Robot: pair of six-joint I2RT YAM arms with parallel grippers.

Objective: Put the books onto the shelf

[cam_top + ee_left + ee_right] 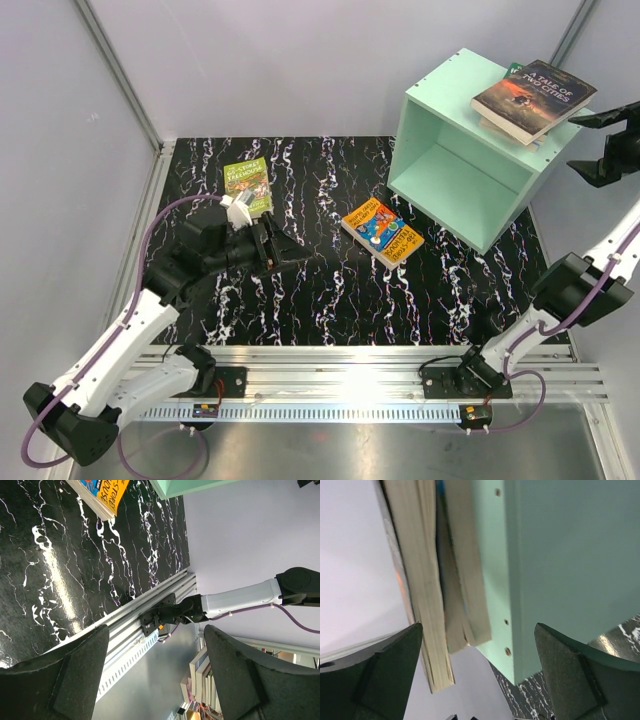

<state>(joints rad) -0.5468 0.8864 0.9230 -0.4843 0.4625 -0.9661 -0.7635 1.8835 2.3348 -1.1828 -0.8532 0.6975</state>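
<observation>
Overhead, a stack topped by the dark book (pixel 535 97) lies on the roof of the mint shelf (pixel 465 165) beside the spread, empty right hand (pixel 592 145), and that hand's wrist camera also shows the stack's page edges (pixel 427 580), while the orange book (pixel 383 232) and green book (pixel 248 185) lie on the black marbled worktop (pixel 330 295) near the spread, empty left hand (pixel 285 250), with pale lilac walls (pixel 300 60) all around.

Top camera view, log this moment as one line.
left gripper open, empty | right gripper open beside book stack atop shelf | orange book, green book on table
</observation>
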